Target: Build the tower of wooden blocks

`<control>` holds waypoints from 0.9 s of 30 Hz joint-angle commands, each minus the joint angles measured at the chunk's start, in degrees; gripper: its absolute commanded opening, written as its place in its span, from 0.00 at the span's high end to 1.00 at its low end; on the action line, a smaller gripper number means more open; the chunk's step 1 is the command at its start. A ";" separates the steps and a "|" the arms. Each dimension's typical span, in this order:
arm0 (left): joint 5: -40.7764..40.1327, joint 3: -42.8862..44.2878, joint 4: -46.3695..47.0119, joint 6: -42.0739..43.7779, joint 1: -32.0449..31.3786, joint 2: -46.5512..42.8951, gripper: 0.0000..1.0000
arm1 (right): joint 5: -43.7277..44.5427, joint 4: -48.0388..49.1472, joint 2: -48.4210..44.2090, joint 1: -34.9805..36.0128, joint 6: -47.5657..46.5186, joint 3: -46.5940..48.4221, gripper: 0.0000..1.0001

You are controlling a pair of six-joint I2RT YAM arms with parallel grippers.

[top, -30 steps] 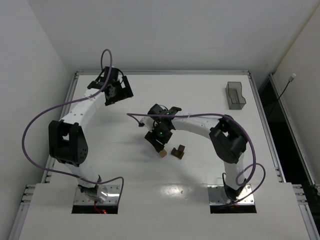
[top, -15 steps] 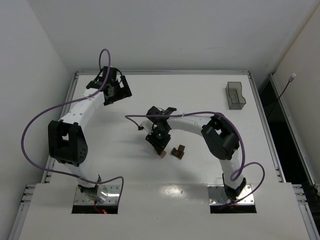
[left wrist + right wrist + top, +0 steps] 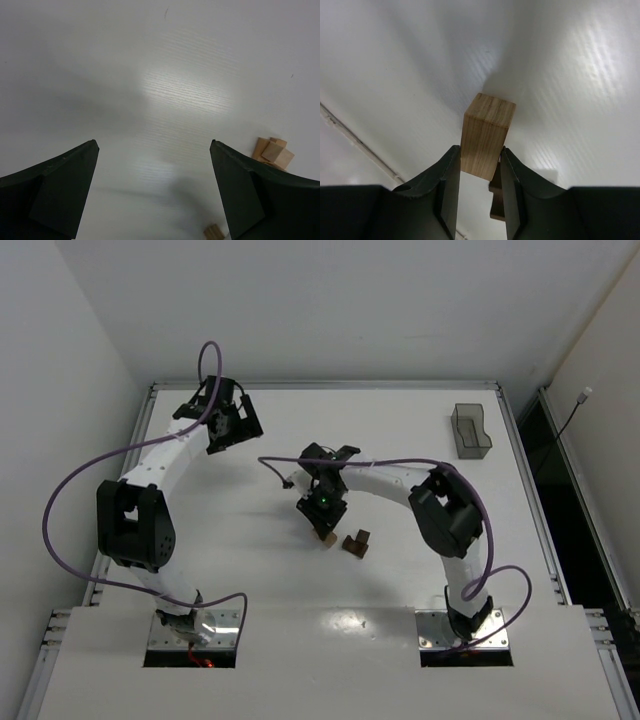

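Note:
A light tan wood block (image 3: 487,132) stands between my right gripper's (image 3: 479,152) fingers, both pads pressed on its sides. From above, that gripper (image 3: 322,523) hangs over mid-table with the block (image 3: 326,537) at its tip. A dark brown block (image 3: 355,543) lies just right of it, and it shows behind the right finger (image 3: 496,192) in the right wrist view. My left gripper (image 3: 154,145) is open over bare table at the far left (image 3: 228,425). A small cluster of tan blocks (image 3: 274,152) lies off its right finger. The cluster is a small started stack.
A smoky translucent bin (image 3: 470,430) stands at the back right. One more tan block (image 3: 214,231) peeks in at the bottom of the left wrist view. Purple cables loop off both arms. The table edge rail (image 3: 330,386) runs along the back.
The right gripper's jaws have closed in on the light tan block and the gripper has shifted slightly toward the back. The left arm has stayed put.

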 commanded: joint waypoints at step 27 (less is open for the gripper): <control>-1.94 -0.89 1.54 -0.83 0.79 -0.33 0.08 | 6.75 -2.03 -3.42 -18.03 27.12 20.46 1.00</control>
